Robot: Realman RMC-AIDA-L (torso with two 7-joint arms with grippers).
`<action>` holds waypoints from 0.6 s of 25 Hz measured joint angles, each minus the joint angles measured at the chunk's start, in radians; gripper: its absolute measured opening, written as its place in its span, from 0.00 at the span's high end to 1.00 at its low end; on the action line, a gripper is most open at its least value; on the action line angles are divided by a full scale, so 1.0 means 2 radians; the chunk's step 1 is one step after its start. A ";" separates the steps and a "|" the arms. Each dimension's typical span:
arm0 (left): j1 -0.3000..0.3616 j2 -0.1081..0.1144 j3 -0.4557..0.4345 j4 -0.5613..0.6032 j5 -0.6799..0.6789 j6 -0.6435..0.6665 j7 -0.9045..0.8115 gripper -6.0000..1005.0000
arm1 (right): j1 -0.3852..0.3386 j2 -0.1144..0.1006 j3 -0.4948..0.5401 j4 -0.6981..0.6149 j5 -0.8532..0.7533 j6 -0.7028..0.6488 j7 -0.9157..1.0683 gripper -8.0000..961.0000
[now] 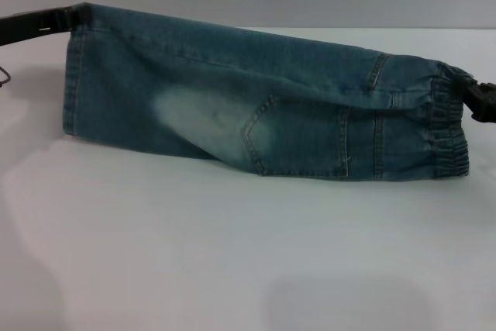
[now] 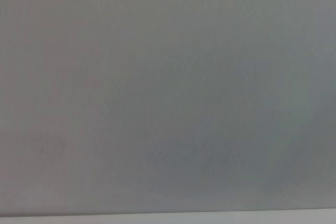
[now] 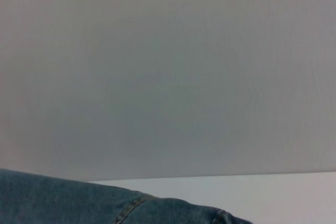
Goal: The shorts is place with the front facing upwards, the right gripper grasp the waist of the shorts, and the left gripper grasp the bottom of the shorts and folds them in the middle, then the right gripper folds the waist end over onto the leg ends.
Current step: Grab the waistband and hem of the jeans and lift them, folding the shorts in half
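The long blue-green denim shorts (image 1: 232, 106) hung stretched in the air above the white table (image 1: 232, 253), lifted between the two arms in the head view. They were doubled lengthwise, so a single leg width showed, with one pale faded oval patch (image 1: 194, 110) and a stitched back pocket (image 1: 298, 133) facing the camera. Their lower edge hung just above the table or brushed it; which of the two could not be told.

The black left gripper (image 1: 71, 17) reached in from the left edge and was pinched on the upper corner of the flat, double-stitched leg hems (image 1: 71, 83), which hung straight down below it. The black, blocky right gripper (image 1: 469, 91) came in from the right edge and was clamped on the gathered, ruffled elastic waist (image 1: 448, 133). The hem end was held higher than the waist end, so the top fold sloped down toward the right.

The right wrist view showed only a strip of denim (image 3: 79, 203) against a grey wall (image 3: 168, 77); the left wrist view showed plain grey and nothing of the cloth.
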 joint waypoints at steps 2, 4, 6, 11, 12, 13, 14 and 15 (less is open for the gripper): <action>-0.002 -0.001 0.001 0.000 0.000 -0.002 0.002 0.98 | 0.000 0.000 0.000 0.000 0.000 0.000 0.000 0.99; -0.003 -0.002 0.007 0.000 0.001 -0.008 0.002 0.98 | 0.001 0.000 0.000 0.000 0.000 0.002 0.000 0.99; -0.005 -0.002 0.014 0.000 0.001 -0.015 0.002 0.98 | 0.001 0.000 0.000 0.000 0.000 0.002 0.000 0.99; -0.009 -0.006 0.032 0.000 0.000 -0.035 0.002 0.98 | 0.001 0.000 -0.003 0.000 0.000 0.006 0.000 0.99; -0.011 -0.007 0.034 0.000 0.000 -0.040 0.002 0.98 | 0.001 0.000 -0.003 0.000 0.000 0.007 0.000 0.99; -0.012 -0.008 0.035 0.000 0.000 -0.044 0.002 0.98 | 0.001 0.000 -0.003 0.000 0.000 0.007 0.000 0.99; -0.014 -0.009 0.037 0.000 0.001 -0.051 0.002 0.98 | 0.002 0.000 -0.004 0.000 0.000 0.007 0.000 0.99; -0.014 -0.009 0.037 0.000 0.001 -0.051 0.002 0.98 | 0.002 0.000 -0.004 0.000 0.000 0.007 0.000 0.99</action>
